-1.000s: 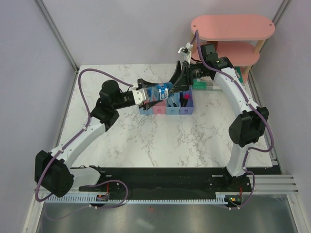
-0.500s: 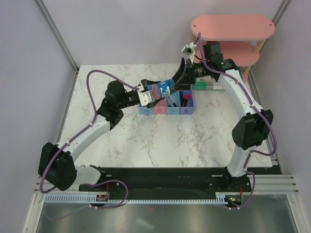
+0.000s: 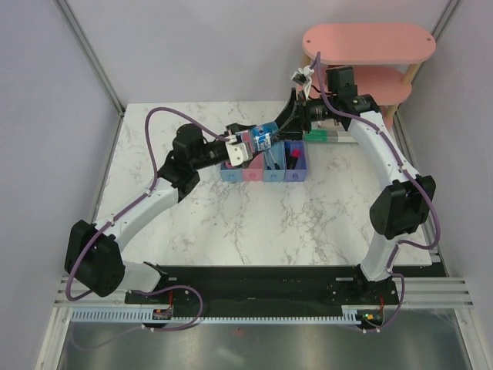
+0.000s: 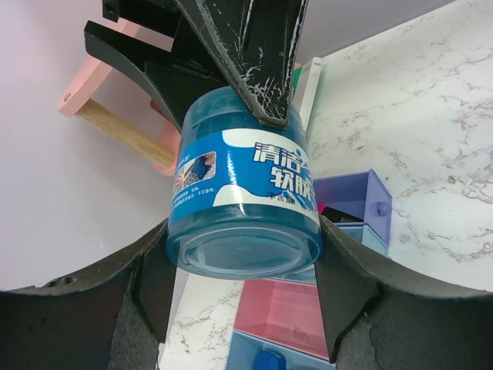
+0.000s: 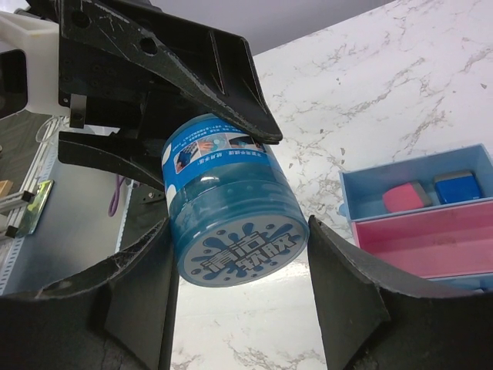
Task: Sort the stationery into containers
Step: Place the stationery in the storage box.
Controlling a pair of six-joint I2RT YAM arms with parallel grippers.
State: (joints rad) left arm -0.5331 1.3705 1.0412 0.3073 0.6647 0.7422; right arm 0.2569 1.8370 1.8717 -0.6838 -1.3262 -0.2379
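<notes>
A round blue jar (image 3: pixel 262 139) with a white and blue label hangs in the air over the containers (image 3: pixel 264 173), a row of four small bins. My left gripper (image 3: pixel 248 146) is shut on its clear bottom end (image 4: pixel 243 254). My right gripper (image 3: pixel 281 131) is shut on its printed lid end (image 5: pixel 235 250). In the left wrist view the right gripper's black fingers (image 4: pixel 262 62) clamp the far end of the jar. A pink eraser (image 5: pixel 404 196) and a blue eraser (image 5: pixel 456 187) lie in the light blue bin (image 5: pixel 362 193). The pink bin (image 4: pixel 285 316) looks empty.
The pink oval two-tier shelf (image 3: pixel 368 42) stands at the back right. A green-edged book (image 3: pixel 327 137) lies just to the back right of the bins. The purple bin (image 3: pixel 296 169) holds a dark item with a pink end. Grey walls close in the table on three sides.
The left arm has stretched forward and to the right, carrying the jar a little back. The right gripper has stayed on the jar's other end.
</notes>
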